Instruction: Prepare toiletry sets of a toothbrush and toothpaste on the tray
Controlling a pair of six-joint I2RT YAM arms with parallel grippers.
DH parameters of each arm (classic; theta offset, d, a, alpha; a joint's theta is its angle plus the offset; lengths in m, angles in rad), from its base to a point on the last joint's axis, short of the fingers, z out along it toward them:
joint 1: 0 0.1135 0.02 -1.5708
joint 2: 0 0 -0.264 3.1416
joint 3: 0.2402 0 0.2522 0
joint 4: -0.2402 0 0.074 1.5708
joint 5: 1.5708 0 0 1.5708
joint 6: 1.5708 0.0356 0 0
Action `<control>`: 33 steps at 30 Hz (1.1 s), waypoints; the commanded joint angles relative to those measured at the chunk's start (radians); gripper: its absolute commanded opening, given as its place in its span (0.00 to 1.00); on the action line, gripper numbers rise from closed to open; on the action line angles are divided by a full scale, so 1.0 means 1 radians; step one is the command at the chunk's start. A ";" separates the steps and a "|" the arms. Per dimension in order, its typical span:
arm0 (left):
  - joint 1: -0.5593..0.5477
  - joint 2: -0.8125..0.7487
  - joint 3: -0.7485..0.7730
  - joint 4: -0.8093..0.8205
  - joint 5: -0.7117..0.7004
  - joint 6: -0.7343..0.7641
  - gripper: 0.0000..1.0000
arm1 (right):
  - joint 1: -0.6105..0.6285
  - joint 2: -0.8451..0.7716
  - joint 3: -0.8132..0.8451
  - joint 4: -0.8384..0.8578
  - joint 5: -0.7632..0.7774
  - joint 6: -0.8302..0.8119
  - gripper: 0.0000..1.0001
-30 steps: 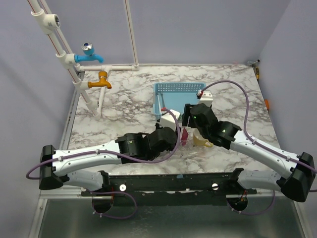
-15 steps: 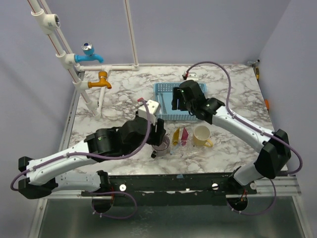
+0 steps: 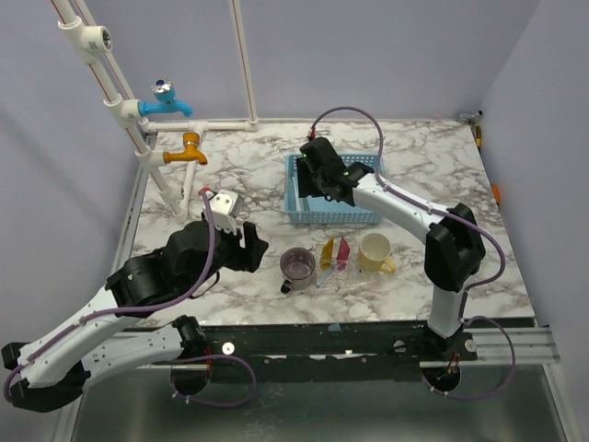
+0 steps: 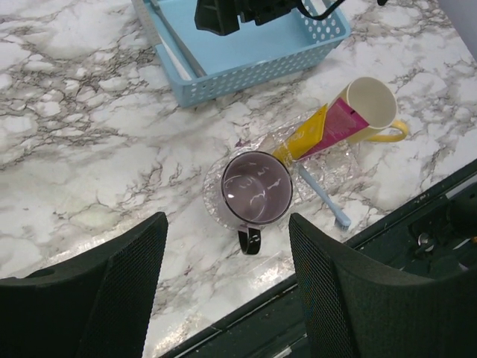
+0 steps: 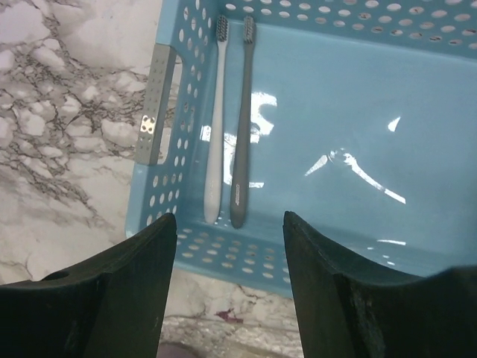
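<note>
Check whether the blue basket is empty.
Not empty. The blue basket holds a white toothbrush and a grey toothbrush lying side by side along one wall.

- The basket [image 3: 350, 219] stands on the desk [image 3: 230, 184], behind the tray [image 4: 216, 205].
- Two toothbrushes [image 5: 238, 127] lie side by side in the basket, along its left wall.
- On the tray, the cup [image 3: 297, 265] is left, with the toothpaste tubes [image 3: 328, 250] right of it.
- The mug [image 3: 375, 250] is right of the tubes.
- Another toothbrush [image 4: 320, 195] lies before the tubes.
</note>
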 commanded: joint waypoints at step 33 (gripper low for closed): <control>0.372 -0.049 -0.207 0.048 0.325 0.112 0.67 | -0.076 0.590 0.496 -0.156 -0.008 -0.054 0.36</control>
